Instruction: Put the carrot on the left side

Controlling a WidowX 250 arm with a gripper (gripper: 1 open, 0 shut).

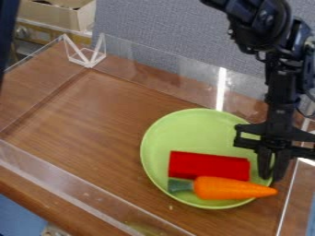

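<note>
- Right up front you see one carrot point(231, 189) on one green plate point(167, 147), near the front clear wall.
- One red block point(209, 165) sits just behind it.
- Your one gripper point(274, 172) points down at the plate's right rim; you cannot tell its jaws.
- Bare wood table point(87, 111) lies open far left.

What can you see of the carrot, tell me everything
The carrot is a small, smooth, glossy orange toy, plastic-looking, tapering to a point at the right, with a short dark green stem end at the left. It lies on its side in the green plate, along the front rim, just in front of the red block. The gripper stands right behind its tip; contact is unclear.
</note>
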